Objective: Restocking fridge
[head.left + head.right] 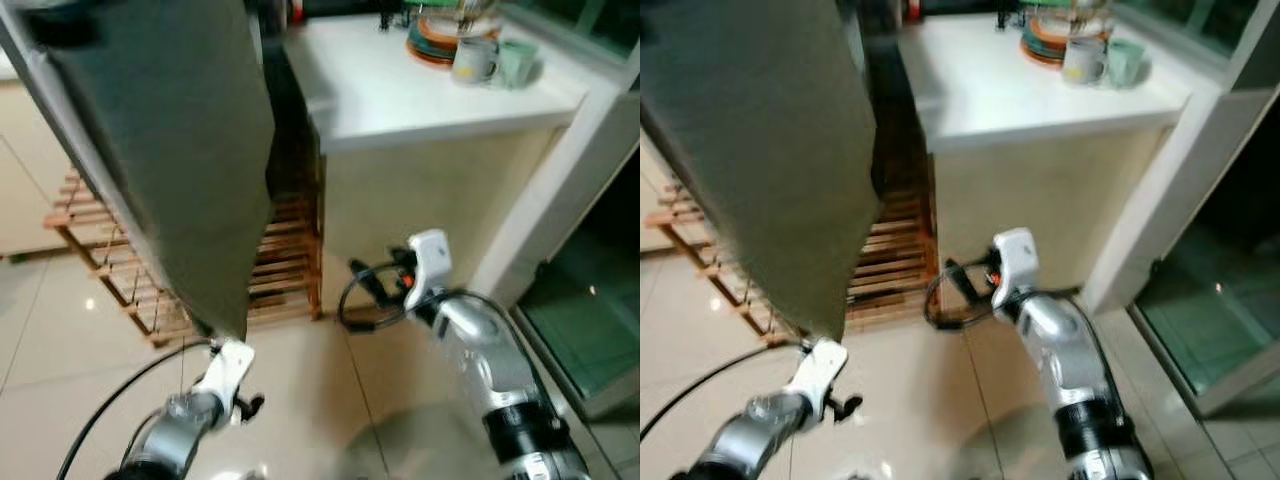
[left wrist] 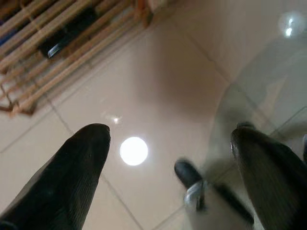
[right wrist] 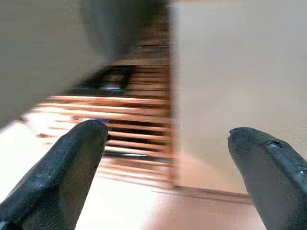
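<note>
A tall grey fridge [image 1: 170,150] fills the upper left and looks tilted because its door is swung open towards me. My left gripper [image 2: 170,132] hangs low over the tiled floor just below the fridge's bottom corner, open with nothing between its fingers. My right gripper [image 3: 168,127] is held low in front of the cream counter base, pointing at the gap between fridge and counter, and it is also open with nothing in it. In the left eye view the right gripper [image 1: 378,280] sits at the end of the silver arm, with a black cable looped under it.
A slatted wooden rack [image 1: 285,270] stands on the floor under the fridge, against the counter's side. The white counter [image 1: 400,100] carries stacked plates [image 1: 435,40] and two mugs [image 1: 475,60]. A glass door [image 1: 590,330] is at the right. Glossy floor tiles [image 1: 320,400] lie below.
</note>
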Robot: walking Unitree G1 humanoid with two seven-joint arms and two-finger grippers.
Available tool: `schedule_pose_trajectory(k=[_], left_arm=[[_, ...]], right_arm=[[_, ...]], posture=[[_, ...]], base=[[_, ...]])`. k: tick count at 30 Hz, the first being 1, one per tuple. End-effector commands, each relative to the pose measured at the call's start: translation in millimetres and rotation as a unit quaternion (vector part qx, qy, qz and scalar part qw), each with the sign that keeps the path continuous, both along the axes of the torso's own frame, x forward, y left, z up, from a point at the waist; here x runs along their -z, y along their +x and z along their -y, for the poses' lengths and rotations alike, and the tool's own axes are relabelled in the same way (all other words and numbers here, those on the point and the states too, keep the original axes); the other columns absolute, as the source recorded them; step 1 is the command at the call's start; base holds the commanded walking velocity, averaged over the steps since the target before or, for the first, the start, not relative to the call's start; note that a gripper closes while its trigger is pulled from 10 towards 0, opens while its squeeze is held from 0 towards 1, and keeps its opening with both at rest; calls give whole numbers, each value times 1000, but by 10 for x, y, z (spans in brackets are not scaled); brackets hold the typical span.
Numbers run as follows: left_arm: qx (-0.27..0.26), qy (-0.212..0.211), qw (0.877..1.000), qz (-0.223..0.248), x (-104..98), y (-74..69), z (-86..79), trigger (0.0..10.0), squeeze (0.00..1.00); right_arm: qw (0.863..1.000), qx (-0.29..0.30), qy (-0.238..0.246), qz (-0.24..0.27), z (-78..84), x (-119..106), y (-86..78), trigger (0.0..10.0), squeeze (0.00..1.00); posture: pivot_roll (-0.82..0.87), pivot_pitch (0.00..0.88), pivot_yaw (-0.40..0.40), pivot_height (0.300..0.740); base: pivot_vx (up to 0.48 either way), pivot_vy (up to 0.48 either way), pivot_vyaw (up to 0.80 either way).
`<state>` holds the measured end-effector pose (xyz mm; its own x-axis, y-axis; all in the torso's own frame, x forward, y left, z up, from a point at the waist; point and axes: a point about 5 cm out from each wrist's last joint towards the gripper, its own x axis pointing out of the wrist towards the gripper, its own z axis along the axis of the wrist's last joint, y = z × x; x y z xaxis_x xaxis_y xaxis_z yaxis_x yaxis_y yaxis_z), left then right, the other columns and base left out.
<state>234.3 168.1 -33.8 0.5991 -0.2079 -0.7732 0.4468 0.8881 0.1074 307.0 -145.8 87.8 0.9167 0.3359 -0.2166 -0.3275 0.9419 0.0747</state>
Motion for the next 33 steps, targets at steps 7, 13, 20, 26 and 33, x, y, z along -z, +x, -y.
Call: schedule_pose_trajectory(k=[7, 13, 20, 26, 33], left_arm=[[-97, -130, 949, 272, -903, 621, 67, 10000, 0], [-19, -152, 906, 395, -1553, 538, 172, 10000, 0], [-103, -161, 900, 393, -1460, 265, 4, 10000, 0], [-135, -148, 881, 428, -1684, 502, 19, 10000, 0], [-165, -153, 891, 395, -1587, 536, -74, 10000, 0]], right_arm=[[991, 112, -1, 71, 178, -209, 113, 10000, 161], [991, 100, -5, 90, 190, -150, -21, 10000, 173], [994, 70, 13, 81, 206, -34, -258, 10000, 176], [995, 61, 16, 76, 111, -23, -138, 10000, 192], [994, 68, 9, 87, 94, -66, -65, 10000, 180]], posture=[[-158, 0, 16, 740], [-161, 0, 20, 740], [-125, 0, -23, 740], [-118, 0, -28, 740], [-138, 0, 1, 740]], base=[[0, 0, 0], [0, 0, 0], [0, 0, 0], [198, 0, 217], [475, 0, 249]])
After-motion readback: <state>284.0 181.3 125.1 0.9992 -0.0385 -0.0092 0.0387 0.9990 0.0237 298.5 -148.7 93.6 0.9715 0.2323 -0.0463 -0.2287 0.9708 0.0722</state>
